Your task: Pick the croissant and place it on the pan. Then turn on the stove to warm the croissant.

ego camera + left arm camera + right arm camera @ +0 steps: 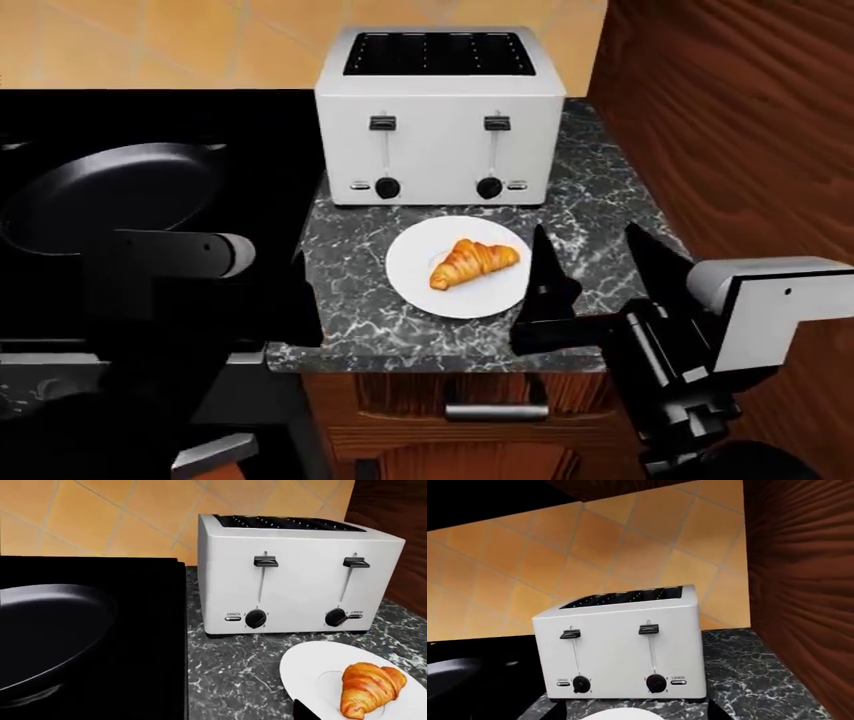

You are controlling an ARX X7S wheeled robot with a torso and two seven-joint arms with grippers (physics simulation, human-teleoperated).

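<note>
Croissant [473, 263] lies just left of right hand [601, 265].

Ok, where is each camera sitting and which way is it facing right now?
Head: high up, looking down over the counter, the croissant on its plate, the toaster and the pan; both arms show, right pincer open.
Left wrist: low over the counter, facing the toaster, pan and croissant; little of the robot shows.
Right wrist: low, facing the toaster front; no pincer visible.
All share the toaster.

White toaster [620, 645] on marble counter [747, 680], plate [622, 714] edge, tiled wall [560, 555].
</note>
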